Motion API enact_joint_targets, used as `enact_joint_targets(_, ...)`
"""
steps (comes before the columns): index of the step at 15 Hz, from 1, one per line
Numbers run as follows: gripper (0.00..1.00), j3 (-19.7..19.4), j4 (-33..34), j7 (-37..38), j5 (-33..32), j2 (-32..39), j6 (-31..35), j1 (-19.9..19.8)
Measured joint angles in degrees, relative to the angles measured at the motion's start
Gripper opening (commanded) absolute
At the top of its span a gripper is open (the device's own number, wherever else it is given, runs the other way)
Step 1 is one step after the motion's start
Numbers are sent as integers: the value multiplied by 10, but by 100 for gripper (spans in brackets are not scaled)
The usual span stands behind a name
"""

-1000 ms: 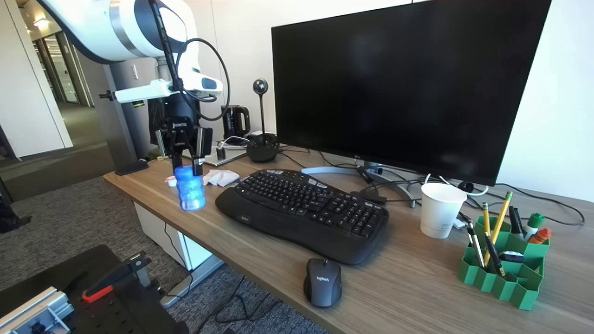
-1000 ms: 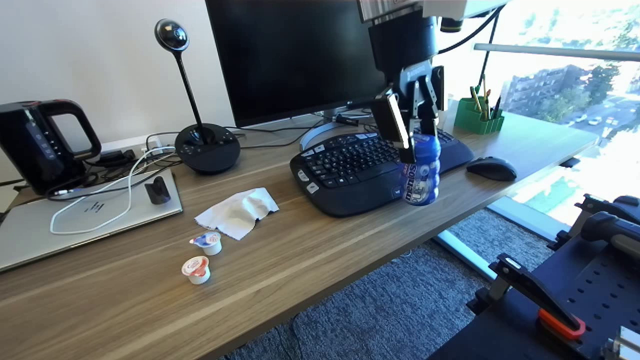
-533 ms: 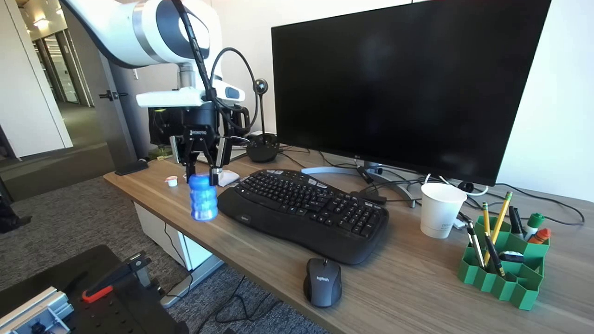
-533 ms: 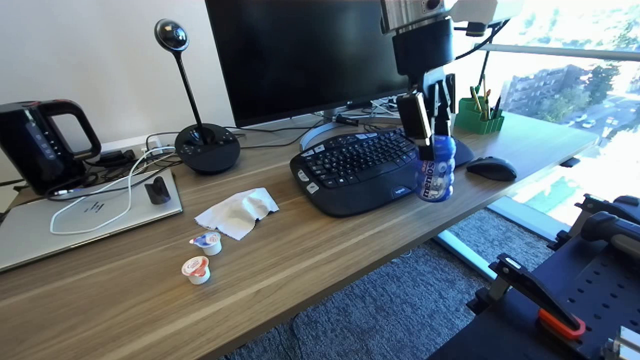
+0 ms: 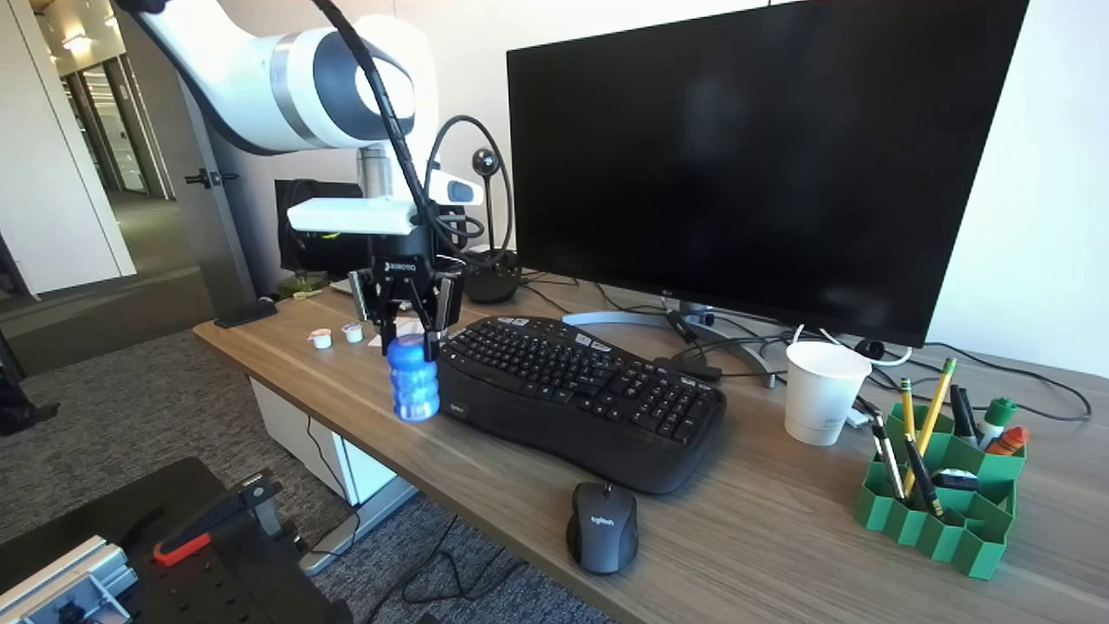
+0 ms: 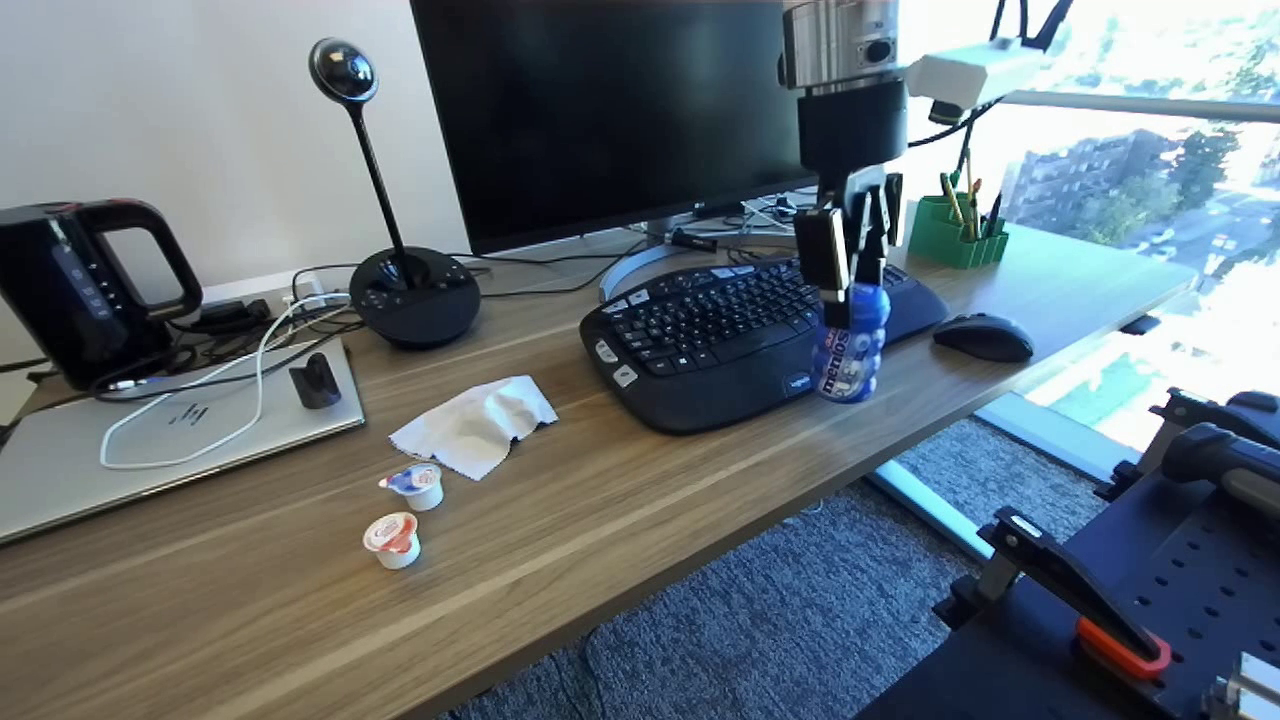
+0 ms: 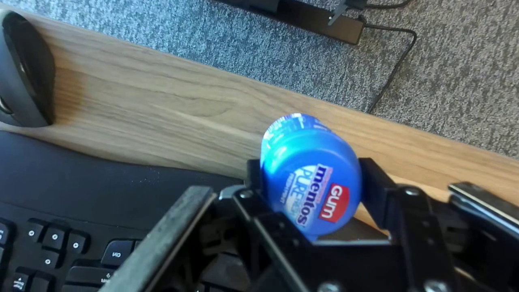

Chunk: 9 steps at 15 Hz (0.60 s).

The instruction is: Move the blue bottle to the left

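Observation:
The blue bottle (image 5: 414,387) hangs upright, or nearly so, from my gripper (image 5: 411,342) beside the left end of the keyboard, close to the desk's front edge. Its label faces the camera in an exterior view, where the bottle (image 6: 848,360) partly covers the palm rest. Both fingers of my gripper (image 7: 310,174) press on opposite sides of the bottle's cap (image 7: 312,182) in the wrist view, so the jaws are shut on it. Whether its base touches the desk I cannot tell.
A black keyboard (image 5: 554,403) lies right beside the bottle. Further along are a mouse (image 5: 604,529), a white cup (image 5: 823,394) and a green pen holder (image 5: 940,511). Toward the kettle (image 6: 90,290) lie a white cloth (image 6: 478,425) and two creamer cups (image 6: 393,540).
With the bottle held throughout, my arm has moved right and downward in an exterior view, toward the keyboard's left end. The tilt of the gripper has lessened. The desk items stay put.

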Motion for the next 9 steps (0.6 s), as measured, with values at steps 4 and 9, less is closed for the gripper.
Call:
enact_joint_targets(4, 35, -4, -7, 0, 0, 8, 38, -5)
enact_joint_targets(9, 35, -10, -11, 0, 0, 17, 53, -8)
